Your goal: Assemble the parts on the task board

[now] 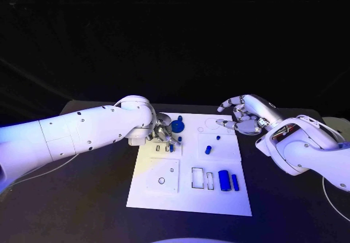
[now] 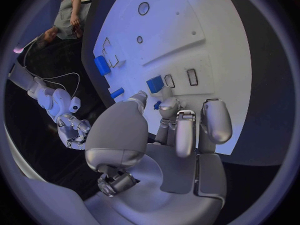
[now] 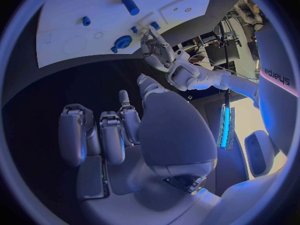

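Left hand [image 1: 165,134] works at the task board [image 1: 189,197] upper-left corner, fingers at a small blue part [image 1: 171,148], grasp uncertain; round blue part [image 1: 177,125] just beside; right hand [image 1: 244,115] hovers off the board's upper-right edge, fingers apart, empty; judged step: handling that part, whether taking hold of it or seating it uncertain; next calls for closing the fingers on it if not yet held, otherwise pressing it down.

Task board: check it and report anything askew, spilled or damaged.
Nothing stands out. The white task board lies flat and whole, and the small blue parts, such as the blue cylinder, all rest on it. The left hand hovers at its far corner.
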### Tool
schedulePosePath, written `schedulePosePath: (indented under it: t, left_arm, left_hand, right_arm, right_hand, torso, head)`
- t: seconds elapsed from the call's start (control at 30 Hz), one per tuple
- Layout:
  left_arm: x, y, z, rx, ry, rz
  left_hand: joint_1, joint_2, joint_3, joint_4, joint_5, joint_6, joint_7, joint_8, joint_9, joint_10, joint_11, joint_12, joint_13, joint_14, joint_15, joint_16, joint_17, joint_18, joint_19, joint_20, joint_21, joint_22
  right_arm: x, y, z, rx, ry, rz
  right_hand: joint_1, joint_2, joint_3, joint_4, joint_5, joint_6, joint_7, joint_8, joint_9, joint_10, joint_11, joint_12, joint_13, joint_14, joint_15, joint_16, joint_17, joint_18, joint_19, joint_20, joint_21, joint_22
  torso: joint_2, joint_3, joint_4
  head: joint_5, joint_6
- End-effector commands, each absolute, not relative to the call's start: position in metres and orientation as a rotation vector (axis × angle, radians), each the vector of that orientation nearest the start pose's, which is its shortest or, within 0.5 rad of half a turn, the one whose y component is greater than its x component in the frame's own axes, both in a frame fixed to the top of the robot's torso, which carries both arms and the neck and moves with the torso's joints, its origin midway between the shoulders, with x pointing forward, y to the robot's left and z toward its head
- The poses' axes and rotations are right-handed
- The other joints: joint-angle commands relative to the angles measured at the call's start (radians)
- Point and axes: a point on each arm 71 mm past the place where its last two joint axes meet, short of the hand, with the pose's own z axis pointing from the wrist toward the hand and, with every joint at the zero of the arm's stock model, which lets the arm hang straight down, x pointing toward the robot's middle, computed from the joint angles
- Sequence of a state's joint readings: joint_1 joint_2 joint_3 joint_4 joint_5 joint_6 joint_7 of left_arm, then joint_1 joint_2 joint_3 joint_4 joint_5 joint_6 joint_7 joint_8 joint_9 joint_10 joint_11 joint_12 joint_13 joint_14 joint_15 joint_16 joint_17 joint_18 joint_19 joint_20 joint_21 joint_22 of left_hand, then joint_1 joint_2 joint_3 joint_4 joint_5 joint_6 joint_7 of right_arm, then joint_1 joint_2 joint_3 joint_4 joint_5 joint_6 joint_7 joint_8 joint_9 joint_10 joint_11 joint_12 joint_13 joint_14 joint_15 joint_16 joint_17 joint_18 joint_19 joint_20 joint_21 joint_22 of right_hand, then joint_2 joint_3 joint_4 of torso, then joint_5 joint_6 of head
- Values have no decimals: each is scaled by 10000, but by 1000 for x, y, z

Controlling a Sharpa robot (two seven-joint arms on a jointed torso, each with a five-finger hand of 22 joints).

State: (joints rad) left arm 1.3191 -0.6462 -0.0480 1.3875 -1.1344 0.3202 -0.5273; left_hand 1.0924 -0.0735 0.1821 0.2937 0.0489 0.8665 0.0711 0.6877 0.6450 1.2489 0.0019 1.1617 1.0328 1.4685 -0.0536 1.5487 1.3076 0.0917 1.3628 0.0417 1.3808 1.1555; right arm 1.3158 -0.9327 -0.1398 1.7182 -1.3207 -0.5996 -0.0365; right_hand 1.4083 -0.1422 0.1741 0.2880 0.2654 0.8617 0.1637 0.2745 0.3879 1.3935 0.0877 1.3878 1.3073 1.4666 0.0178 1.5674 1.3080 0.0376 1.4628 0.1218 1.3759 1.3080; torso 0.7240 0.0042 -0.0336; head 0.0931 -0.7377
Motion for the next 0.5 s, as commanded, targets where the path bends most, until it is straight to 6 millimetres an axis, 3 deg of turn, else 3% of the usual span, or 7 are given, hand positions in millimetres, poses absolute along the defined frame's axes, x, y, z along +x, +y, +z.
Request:
schedulePosePath:
  t: [0.03, 0.5]
  left_arm:
    - [510, 153, -186, 926, 23939, -3745]
    - [507, 153, -188, 1018, 24245, -3809]
  left_hand:
    - [77, 71, 53, -17, 7, -92, 15, 51, 21, -94, 8, -30, 15, 868, -32, -38, 2189, -57, -96, 6, -15, 3]
    - [547, 138, 576, -39, 8, -135, 11, 25, 120, -98, 4, 40, 87, 869, -30, -34, 2197, -61, -105, 25, 15, 54]
  right_arm:
    - [453, -191, -137, -653, 14244, 8220]
    - [454, -192, -138, -619, 14283, 8169]
  right_hand:
    - [-94, -42, 46, -4, 28, 8, -13, 38, -17, 21, -82, -36, 826, 1042, -97, 34, 2628, 105, 13, -91, -50, 1374]
    - [-94, -38, 54, -2, 45, 8, -13, 40, -17, 10, -82, -48, 815, 1042, -97, 34, 2628, 107, 7, -91, -61, 1368]
  torso:
    - [-7, 8, 8]
    - [-7, 10, -5]
  head:
    - [7, -18]
    - [13, -33]
